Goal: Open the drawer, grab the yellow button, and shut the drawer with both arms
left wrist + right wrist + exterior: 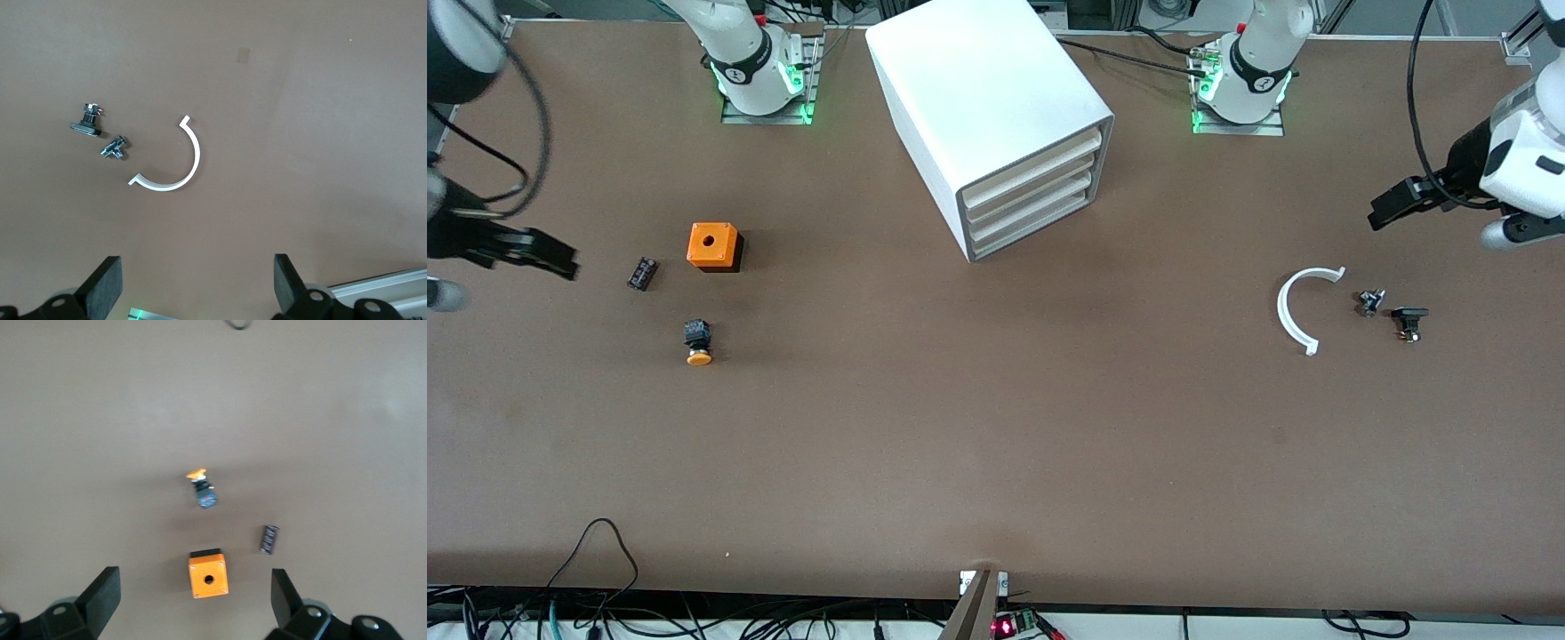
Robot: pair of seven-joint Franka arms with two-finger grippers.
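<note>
The white cabinet [983, 89] stands at the middle of the table between the two bases. Its uppermost drawer [1033, 163] sits flush with the three fronts below it. The button [698, 344] lies on its side on the table toward the right arm's end, nearer to the front camera than the orange cube [713, 246]. It also shows in the right wrist view [203, 489]. My right gripper [556, 256] is open and empty over the table at the right arm's end; it shows in the right wrist view [193, 600]. My left gripper [1387, 209] is open and empty over the left arm's end; it shows in the left wrist view [198, 287].
A small black component [641, 273] lies beside the cube. Toward the left arm's end lie a white curved strip [1294, 311] and two small dark parts [1369, 302] [1409, 321]. Cables hang at the table's front edge.
</note>
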